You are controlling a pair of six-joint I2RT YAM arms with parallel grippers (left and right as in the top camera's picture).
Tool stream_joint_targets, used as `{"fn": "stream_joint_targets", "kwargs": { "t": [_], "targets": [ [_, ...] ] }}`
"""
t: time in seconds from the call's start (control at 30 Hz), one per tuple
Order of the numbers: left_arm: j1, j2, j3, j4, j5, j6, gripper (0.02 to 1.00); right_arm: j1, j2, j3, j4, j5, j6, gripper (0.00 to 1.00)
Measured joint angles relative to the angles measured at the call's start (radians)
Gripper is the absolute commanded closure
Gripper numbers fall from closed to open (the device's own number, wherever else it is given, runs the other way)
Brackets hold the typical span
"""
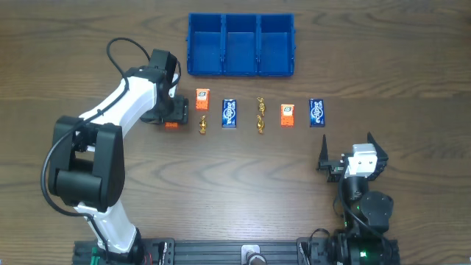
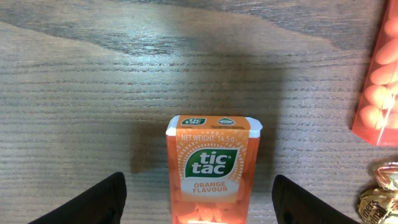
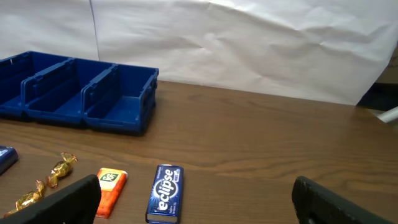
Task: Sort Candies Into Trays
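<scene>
wood table [image 1: 412, 66], orange mint box [image 2: 211, 168] lengthwise between parted left fingers [image 2: 96, 204], apparently untouched

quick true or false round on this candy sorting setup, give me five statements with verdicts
1. All three compartments of the blue tray are empty. True.
2. The left end effector is shut on a blue pack. False: it is open, with an orange box between its fingers.
3. The right end effector is open and holds nothing. True.
4. The wrapped sweets sit inside the tray. False: the gold candies lie on the table, in front of the tray.
5. Two blue packs lie on the table. True.
</scene>
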Motion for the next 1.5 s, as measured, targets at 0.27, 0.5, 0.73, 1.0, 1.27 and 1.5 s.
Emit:
{"fn": "stream_joint_targets", "kwargs": {
  "t": [0.27, 0.5, 0.73, 1.0, 1.27, 1.5],
  "targets": [
    [0.000, 0.002, 0.000, 0.001, 0.000, 0.000, 0.347, 0.000, 0.000, 0.000, 0.000, 0.000, 0.000, 0.003],
    [0.000, 0.020, 0.000, 0.002, 0.000, -0.004, 0.415, 0.000, 0.000, 0.000, 0.000, 0.000, 0.000, 0.003],
    [0.000, 0.020, 0.000, 0.003, 0.000, -0.016, 0.516, 0.000, 0.000, 0.000, 0.000, 0.000, 0.000, 0.005],
    [0.000, 0.020, 0.000, 0.003, 0.000, -0.021, 0.621, 0.000, 0.000, 0.000, 0.000, 0.000, 0.000, 0.003],
    [0.000, 0.020, 0.000, 0.008, 0.000, -0.023, 0.739, 0.000, 0.000, 0.000, 0.000, 0.000, 0.000, 0.003],
    [0.000, 0.020, 0.000, 0.014, 0.000, -0.023, 0.759, 0.000, 0.000, 0.000, 0.000, 0.000, 0.000, 0.005]
  ]
}}
